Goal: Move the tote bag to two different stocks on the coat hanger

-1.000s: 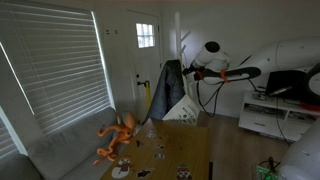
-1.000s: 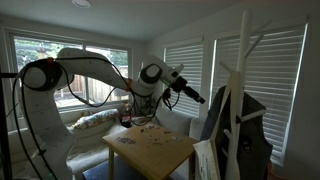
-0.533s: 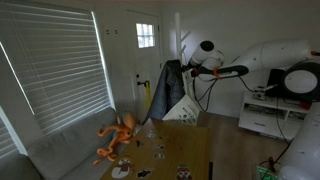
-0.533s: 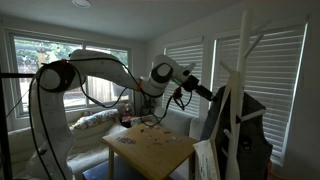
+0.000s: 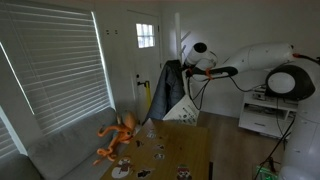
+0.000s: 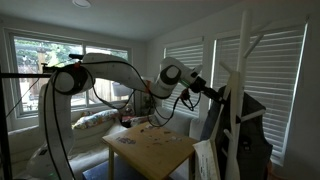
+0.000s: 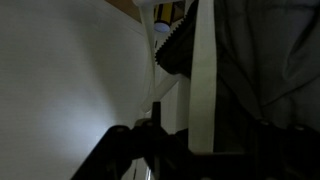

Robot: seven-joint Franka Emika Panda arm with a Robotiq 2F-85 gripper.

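The coat hanger (image 6: pixel 240 100) is a tall white pole stand; it also shows in an exterior view (image 5: pixel 181 48). A dark jacket (image 5: pixel 169 88) hangs on it. The tote bag (image 5: pixel 184 108) hangs pale and flat below the jacket, and its lower part shows in an exterior view (image 6: pixel 205 160). My gripper (image 5: pixel 189 70) is slanted downward at the stand, high beside the jacket (image 6: pixel 226 118). In the wrist view its dark fingers (image 7: pixel 205 150) are open either side of a white upright band (image 7: pixel 205 60). I cannot tell whether that band is the pole or a strap.
A wooden table (image 5: pixel 195 150) with small items stands below the arm. An orange plush toy (image 5: pixel 118 135) lies on the grey sofa (image 5: pixel 70 150). Window blinds (image 5: pixel 60 60), a door (image 5: pixel 147 50) and a white cabinet (image 5: pixel 265 118) surround the stand.
The arm has stretched further towards the stand. The gripper has moved from open air up to the pole beside the jacket.
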